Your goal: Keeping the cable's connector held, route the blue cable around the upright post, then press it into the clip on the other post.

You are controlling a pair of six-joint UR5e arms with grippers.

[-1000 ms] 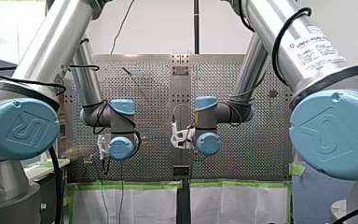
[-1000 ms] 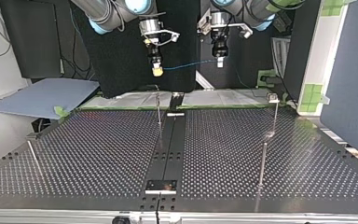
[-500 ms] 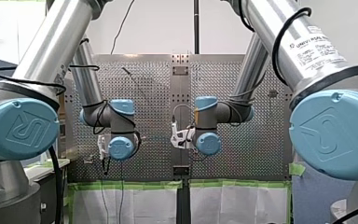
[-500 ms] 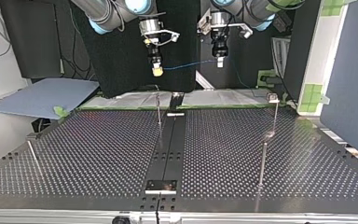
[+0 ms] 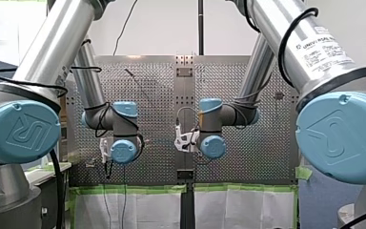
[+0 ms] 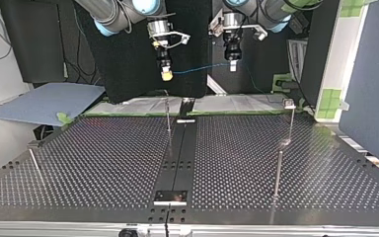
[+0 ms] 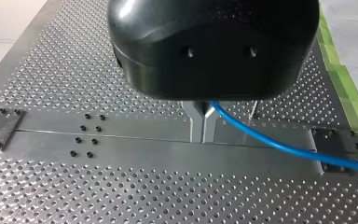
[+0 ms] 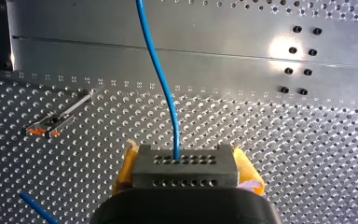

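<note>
cable [image 8: 161,84]: bright blue, plain, no markings.
connector [image 8: 185,171]: grey metal, two rows of small dark holes.
my right gripper [image 8: 185,156]: pads [image 8: 248,171] yellow.
my left gripper [image 7: 203,133]: glossy black body, silver-grey fingers [image 7: 196,128].
table [image 6: 103,158]: dull silver with an even grid of dark holes; plain strip down the top view's centre.
joint caps [image 5: 19,131]: light blue.
arm tubes [image 5: 57,43]: silver.
tape [image 6: 333,101], right of the top view: green squares.
sheet [image 6: 44,101], left of the top view: slate blue.
</note>
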